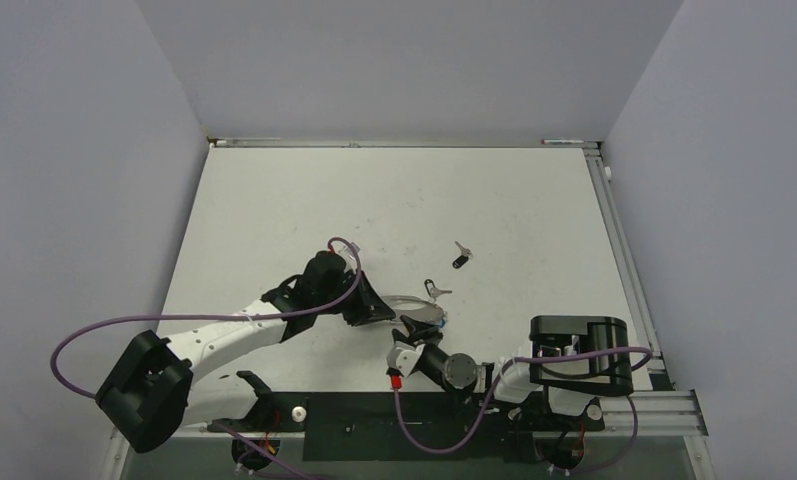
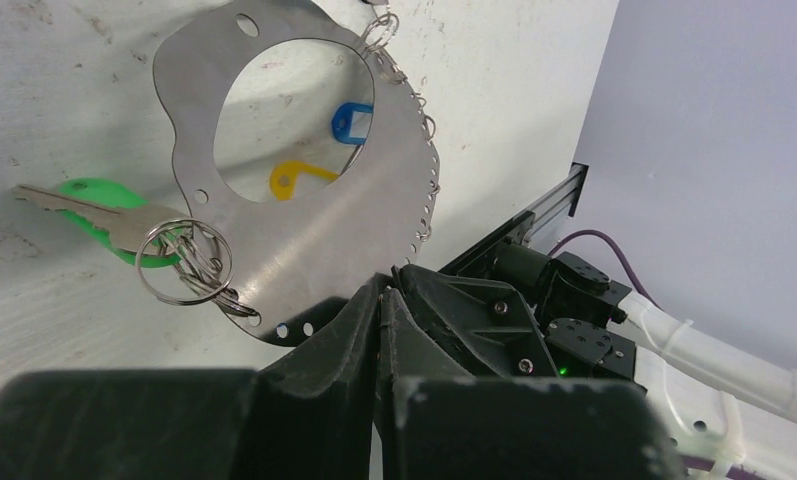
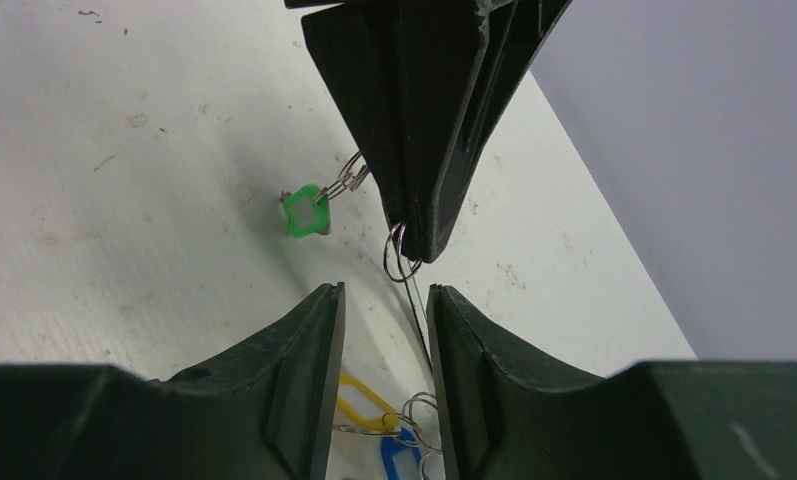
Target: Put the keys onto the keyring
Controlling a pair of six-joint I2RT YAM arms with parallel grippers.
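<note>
- The keyring (image 2: 324, 240), a flat grey metal plate with a large cut-out and small holes along its rim, is standing raised off the table (image 1: 274, 200).
- A green-headed key (image 2: 104, 215) is hanging from its rim on small split rings (image 2: 189, 265).
- A blue tag (image 2: 352, 122) and a yellow tag (image 2: 299, 178) are showing through the cut-out.
- A black-headed key (image 1: 461, 257) is lying apart on the table.
</note>
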